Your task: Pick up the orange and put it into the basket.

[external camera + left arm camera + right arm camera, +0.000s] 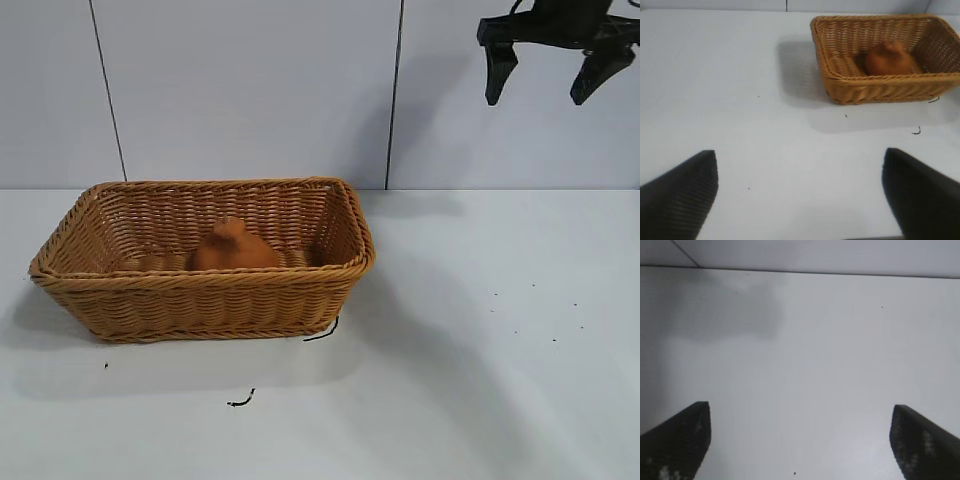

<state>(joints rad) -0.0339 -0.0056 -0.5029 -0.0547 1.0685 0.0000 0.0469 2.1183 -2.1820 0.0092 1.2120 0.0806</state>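
The right gripper (546, 78) is matte black, with two tapering, wedge-shaped fingers under a dark crossbar. Up close, its fingers (680, 440) carry pale scuffed specks. The left gripper (800, 195) has black fingers (682, 192) with finely ribbed surfaces.

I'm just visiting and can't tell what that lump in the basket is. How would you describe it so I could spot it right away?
Start at the white table, then find the big woven basket on its left side. Inside, near the middle of the basket floor, sits the orange: a dull brownish-orange, lumpy round fruit with a small knob on top. It is the only solid, unwoven thing in there.
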